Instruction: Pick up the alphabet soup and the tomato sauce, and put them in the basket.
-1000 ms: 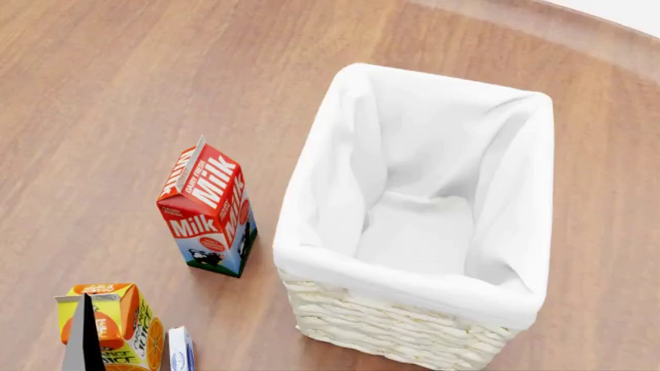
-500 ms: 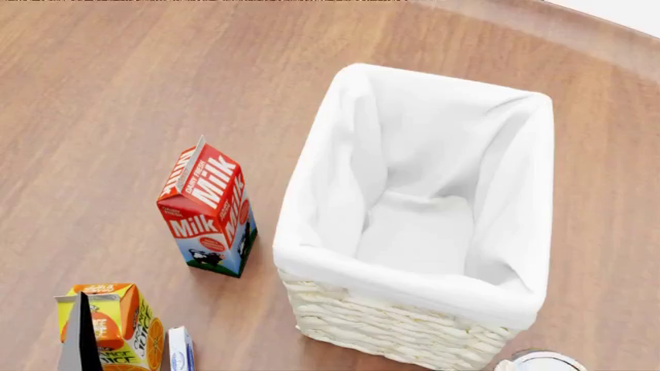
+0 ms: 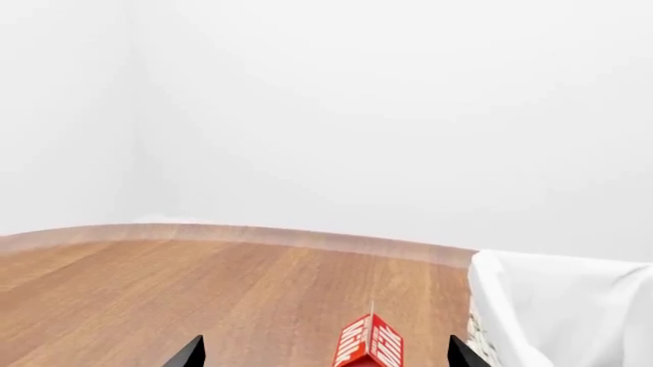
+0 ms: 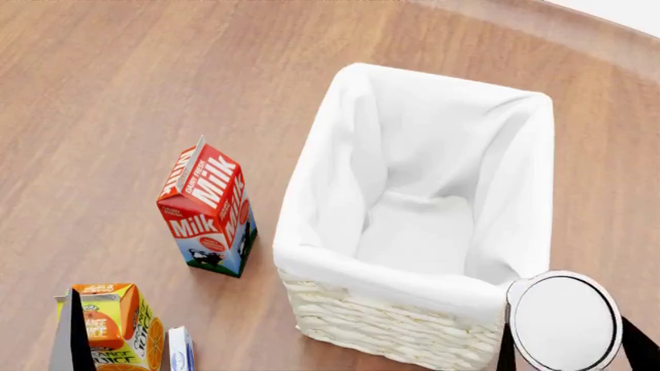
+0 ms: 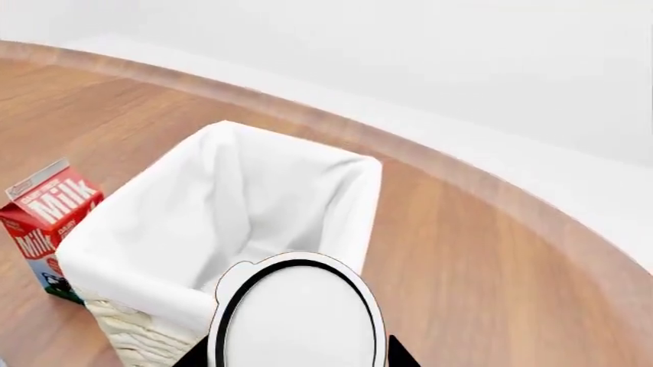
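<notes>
My right gripper point(image 4: 569, 357) is shut on a small can point(image 4: 564, 321) whose pale round top faces the camera. Its label is hidden, so I cannot tell which can it is. The can is held up at the near right corner of the cream wicker basket point(image 4: 382, 328), whose white lining holds nothing. In the right wrist view the can point(image 5: 296, 313) sits between the jaws of the right gripper point(image 5: 296, 359), in front of the basket point(image 5: 112, 260). My left gripper point(image 3: 324, 361) is open and empty, low at the near left. No other can is in view.
A red milk carton point(image 4: 209, 209) stands left of the basket and also shows in the left wrist view point(image 3: 369, 345). An orange juice carton point(image 4: 113, 325) and a small blue-and-white box point(image 4: 181, 349) stand at the near left, beside my left finger point(image 4: 73, 340). The table is round and wooden.
My right gripper has risen into the head view at the lower right with the can in it, up beside the basket's near right corner. The left arm has barely moved.
</notes>
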You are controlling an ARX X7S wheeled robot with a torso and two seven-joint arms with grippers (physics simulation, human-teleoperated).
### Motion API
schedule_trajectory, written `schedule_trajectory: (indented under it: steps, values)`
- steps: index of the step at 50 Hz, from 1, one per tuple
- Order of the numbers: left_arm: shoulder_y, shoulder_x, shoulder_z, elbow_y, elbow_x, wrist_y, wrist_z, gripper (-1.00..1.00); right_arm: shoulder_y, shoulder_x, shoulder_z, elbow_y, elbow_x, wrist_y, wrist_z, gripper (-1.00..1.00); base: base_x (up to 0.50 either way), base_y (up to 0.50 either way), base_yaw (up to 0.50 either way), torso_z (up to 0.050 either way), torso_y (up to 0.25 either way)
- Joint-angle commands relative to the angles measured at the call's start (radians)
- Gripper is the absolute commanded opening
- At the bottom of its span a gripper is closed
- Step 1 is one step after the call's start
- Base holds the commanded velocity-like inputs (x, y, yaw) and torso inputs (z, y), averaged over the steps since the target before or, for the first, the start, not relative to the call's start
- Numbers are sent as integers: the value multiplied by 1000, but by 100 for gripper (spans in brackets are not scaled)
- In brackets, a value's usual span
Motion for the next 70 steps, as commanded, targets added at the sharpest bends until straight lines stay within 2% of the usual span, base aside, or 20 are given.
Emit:
schedule_trajectory:
  steps: [1, 15, 26, 44, 70]
  values:
    - [-5, 19, -29, -10, -7, 16, 31, 100, 178, -3, 137, 28, 93, 75, -72, -100, 0, 0, 0, 0, 10]
    - [-5, 16, -34, -18, -13, 26, 29, 100, 285, -31, 246, 80, 236, 188, -118, -100, 0, 0, 0, 0, 0]
    - [-6, 13, -39, -18, -23, 28, 27, 100, 394, -143, 318, 188, 348, 312, -143, -100, 0, 0, 0, 0, 1]
    - [-7, 8, -38, -13, -23, 24, 21, 100, 483, -294, 336, 357, 365, 416, -238, -100, 0, 0, 0, 1, 1]
    - [-6, -1, -47, -17, -35, 31, 16, 100, 700, -494, 298, 642, 420, 697, -355, -100, 0, 0, 0, 0, 1]
